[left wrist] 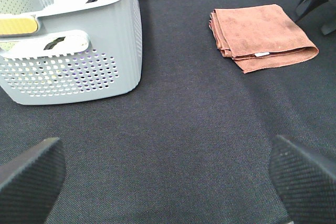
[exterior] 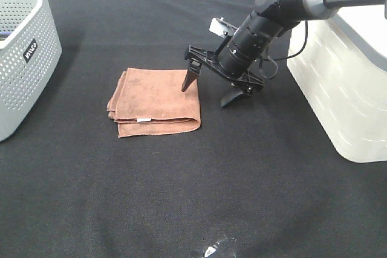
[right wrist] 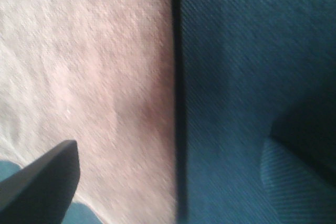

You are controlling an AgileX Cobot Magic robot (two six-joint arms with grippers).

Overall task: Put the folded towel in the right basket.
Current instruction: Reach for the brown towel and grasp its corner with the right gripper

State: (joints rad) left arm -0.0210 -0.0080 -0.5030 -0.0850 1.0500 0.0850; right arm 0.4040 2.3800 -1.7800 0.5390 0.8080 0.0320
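Observation:
The folded brown towel lies flat on the black cloth left of centre; it also shows in the left wrist view and close up in the right wrist view. My right gripper is open, straddling the towel's right edge: one fingertip is over the towel, the other is over the cloth beside it. The right basket, white, stands at the right edge. My left gripper is open and empty above bare cloth, far from the towel.
A grey perforated basket stands at the far left, holding several items in the left wrist view. A small clear scrap lies at the front edge of the black cloth.

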